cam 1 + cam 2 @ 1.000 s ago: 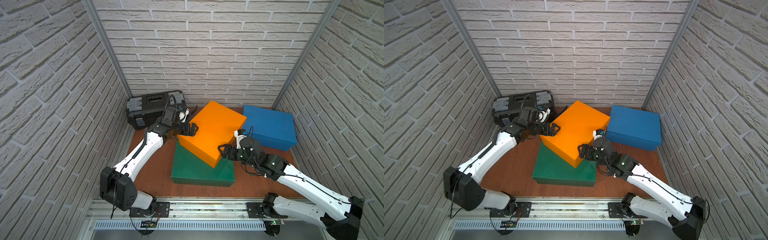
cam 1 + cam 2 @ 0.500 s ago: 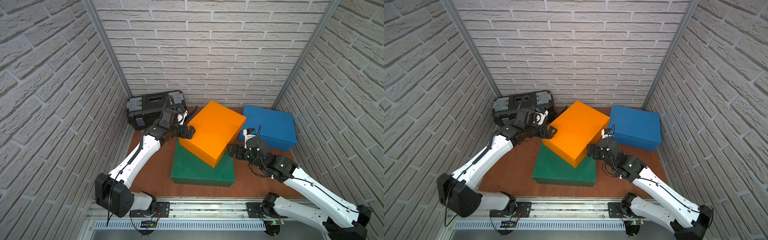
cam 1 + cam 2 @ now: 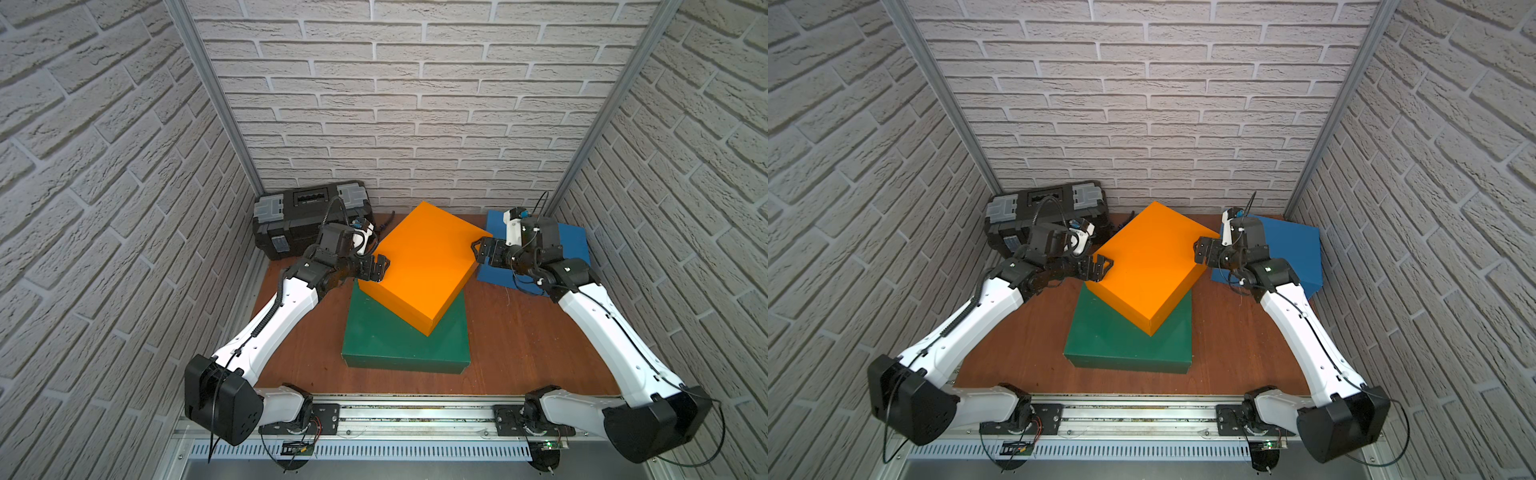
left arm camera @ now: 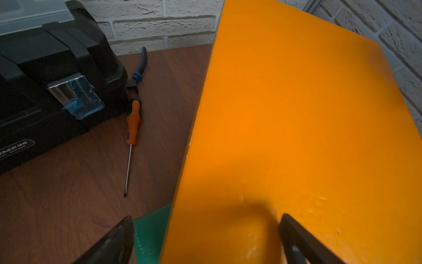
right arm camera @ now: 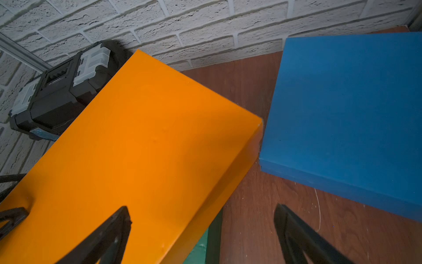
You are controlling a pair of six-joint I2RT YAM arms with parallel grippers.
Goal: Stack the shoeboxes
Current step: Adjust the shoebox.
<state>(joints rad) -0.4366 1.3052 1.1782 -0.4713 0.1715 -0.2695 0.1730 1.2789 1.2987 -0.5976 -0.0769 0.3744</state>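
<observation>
**Orange box askew on green, a gripper at each of two opposite corners**

The left gripper (image 3: 379, 267) stands wide open and holds nothing. In the left wrist view one finger hangs over the lid and the other outside the edge, so it straddles the left corner of the orange shoebox (image 3: 419, 266). The right gripper (image 3: 479, 250) is equally wide and empty, and straddles the box's edge by the opposite, right corner.

The orange shoebox lies directly between the two grippers, about equally near both arms. It rests on the green shoebox (image 3: 399, 338) but is turned at an angle to it. Its long axis runs diagonally from far right to near left, and corners overhang the green lid. Squaring it up looks like a twist shared by both arms.

The blue shoebox (image 3: 571, 245) sits alone on the counter (image 3: 519, 332) at the far right, behind the right gripper and much nearer that arm. Its near corner is just beside the orange box's right corner, perhaps touching.

There are three shoeboxes, one of each colour. Two are stacked and one is not yet. One black toolbox (image 3: 299, 212) stands in the far left corner, with one screwdriver (image 4: 133, 123) and one pair of pliers (image 4: 139, 68) on the counter beside it.
</observation>
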